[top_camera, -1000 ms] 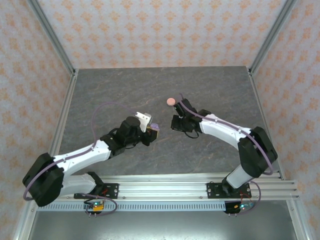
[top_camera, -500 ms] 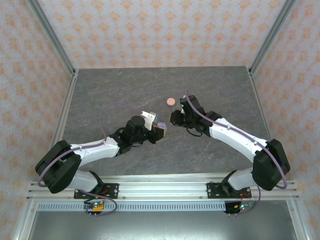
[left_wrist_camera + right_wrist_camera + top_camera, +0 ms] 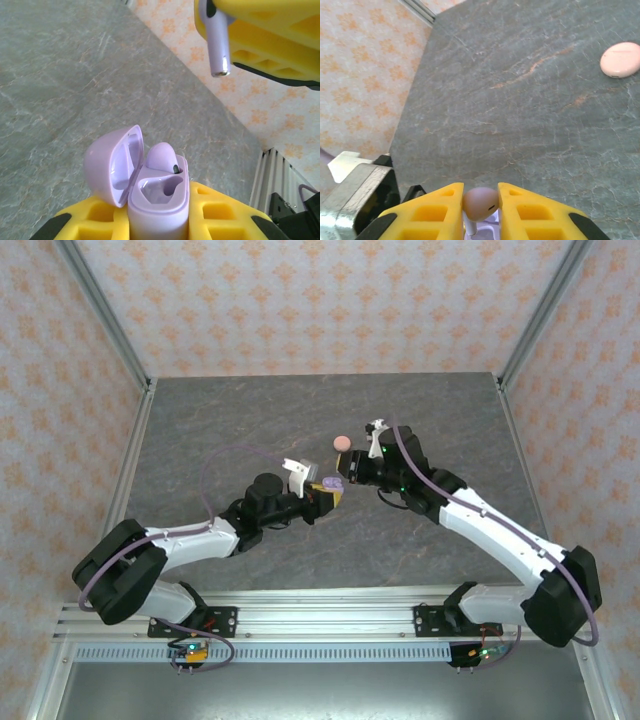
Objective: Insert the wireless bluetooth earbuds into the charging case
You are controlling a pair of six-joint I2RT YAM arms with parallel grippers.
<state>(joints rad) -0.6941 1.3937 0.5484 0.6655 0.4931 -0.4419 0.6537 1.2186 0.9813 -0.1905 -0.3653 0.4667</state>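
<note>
My left gripper is shut on a lilac charging case, held upright with its lid swung open to the left. One lilac earbud sits in the far slot; the near slot is hollow. My right gripper is shut on a second lilac earbud, stem pointing down. In the left wrist view that earbud hangs above and to the right of the case, apart from it. From above, the two grippers meet at mid-table with the case between them.
A closed pale pink round case lies on the grey table, just behind the grippers. Patterned walls and metal frame posts enclose the table on three sides.
The left arm has carried the open case right and farther from its base. The right gripper has risen with its earbud until it hangs close over the case.
</note>
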